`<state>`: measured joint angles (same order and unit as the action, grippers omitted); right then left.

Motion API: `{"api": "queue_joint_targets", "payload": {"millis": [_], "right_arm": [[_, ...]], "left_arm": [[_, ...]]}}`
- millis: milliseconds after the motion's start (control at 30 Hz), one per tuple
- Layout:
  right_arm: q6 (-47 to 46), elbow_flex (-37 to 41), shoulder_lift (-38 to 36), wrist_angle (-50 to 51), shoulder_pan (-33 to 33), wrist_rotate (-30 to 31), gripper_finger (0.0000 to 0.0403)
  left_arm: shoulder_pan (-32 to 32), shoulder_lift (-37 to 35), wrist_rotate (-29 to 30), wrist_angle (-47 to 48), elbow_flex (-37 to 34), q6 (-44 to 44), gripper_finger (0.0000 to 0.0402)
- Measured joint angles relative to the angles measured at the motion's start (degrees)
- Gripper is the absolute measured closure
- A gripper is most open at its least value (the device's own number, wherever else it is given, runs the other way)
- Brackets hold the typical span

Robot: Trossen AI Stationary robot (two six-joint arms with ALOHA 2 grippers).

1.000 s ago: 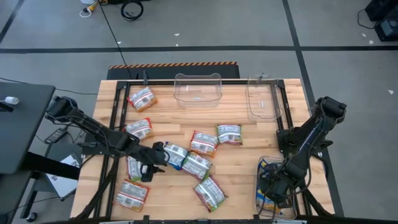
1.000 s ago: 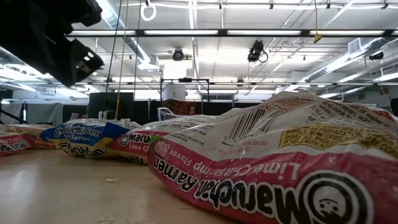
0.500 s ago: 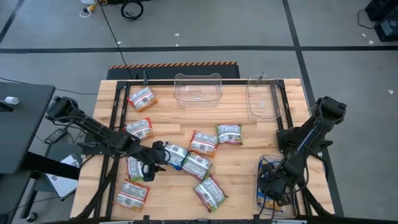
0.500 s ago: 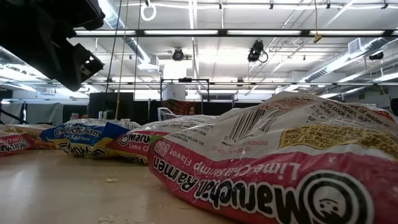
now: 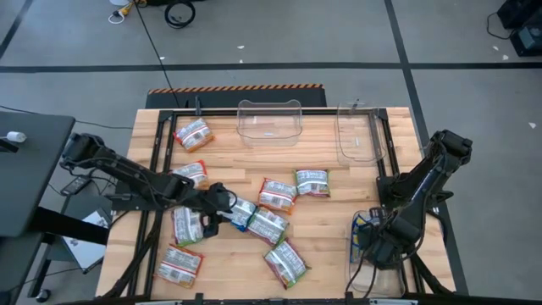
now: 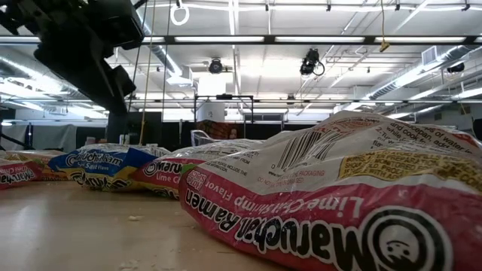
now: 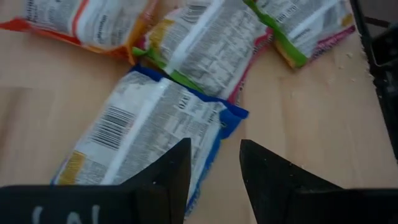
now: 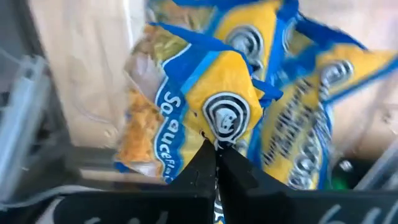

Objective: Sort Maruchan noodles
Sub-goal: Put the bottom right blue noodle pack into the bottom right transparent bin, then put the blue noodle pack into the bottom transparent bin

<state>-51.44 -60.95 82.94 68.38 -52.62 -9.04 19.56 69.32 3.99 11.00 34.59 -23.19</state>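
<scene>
The left gripper (image 7: 211,171) was held released over a blue packet (image 7: 146,134) among the scattered noodles (image 5: 267,222) mid-table. The right gripper (image 8: 216,163) was clenched above blue-and-yellow packets (image 8: 217,99) in the near-right bin (image 5: 356,254), holding one. The blue packet's slippery corner could be missed, or 2 overlapping packets dragged together.

A light wooden table (image 5: 322,224) is sitting on a grey floor (image 5: 279,38) crossed by dark tape lines. Two clear plastic bins are standing at the table's far edge — one (image 5: 270,121) near the middle, the other (image 5: 357,135) toward the right corner. A black-and-orange striped strip (image 5: 237,87) is lying just beyond that edge. A dark side table (image 5: 30,165) is standing left of the table — a small white object (image 5: 13,136) is resting on it. Ceiling light strips (image 6: 286,39) are glowing in the room behind.
</scene>
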Motion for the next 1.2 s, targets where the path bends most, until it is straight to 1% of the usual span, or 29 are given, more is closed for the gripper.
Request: {"api": "queue_joint_targets", "payload": {"millis": [67,133,233,300,367,433,533,633,733,800,867,933,1033,1200], "right_arm": [[0.2,0.0,0.0,-3.0,-0.1,0.4,0.0388],[-0.1,0.0,0.0,-5.5,-0.1,1.4,0.038],[-1.4,0.0,0.0,-6.2,0.0,2.1,0.0358],[-2.1,0.0,0.0,-6.1,0.0,2.8,0.034],[-2.5,0.0,0.0,-5.6,-0.1,2.8,0.0321],[-2.6,-0.6,0.0,-4.3,0.1,1.4,0.0304],[-2.9,-4.7,0.0,0.1,1.2,1.0,0.0283],[-2.1,-11.3,0.0,6.6,3.1,5.7,0.0271],[2.1,-17.0,0.0,6.8,6.4,13.8,0.0268],[6.7,-19.8,0.7,4.3,9.4,19.7,0.0268],[11.4,-21.5,2.8,1.2,13.1,24.9,0.0268],[16.6,-22.6,5.8,-2.1,17.3,27.1,0.0268],[23.8,-24.2,10.7,-11.2,22.7,28.2,0.0268],[34.0,-25.5,16.6,-28.6,28.4,30.3,0.0268]], "left_arm": [[-0.3,0.0,-1.3,0.1,0.0,-1.1,0.0259],[-0.2,0.0,-3.8,0.5,0.0,-3.0,0.0257],[1.0,0.0,-6.9,0.5,0.0,-4.9,0.0245],[2.4,0.0,-6.9,1.2,0.0,-5.4,0.0231],[3.8,0.1,-5.2,2.9,0.0,-3.6,0.0218],[4.9,0.1,-2.2,4.7,0.0,-0.8,0.0208],[6.0,-0.5,1.8,6.3,0.0,1.6,0.0203],[6.1,-0.7,3.0,9.8,1.8,2.6,0.0205],[6.0,-0.8,3.9,15.5,4.3,8.0,0.021],[5.8,-0.8,4.1,20.5,4.4,11.2,0.0213],[5.0,-0.8,4.5,25.4,4.4,11.5,0.0215],[3.8,-0.8,4.8,27.5,3.5,11.1,0.0216],[2.2,-0.8,4.3,23.5,0.2,11.1,0.0216],[1.0,0.7,3.8,9.4,-5.2,10.9,0.0217]]}}
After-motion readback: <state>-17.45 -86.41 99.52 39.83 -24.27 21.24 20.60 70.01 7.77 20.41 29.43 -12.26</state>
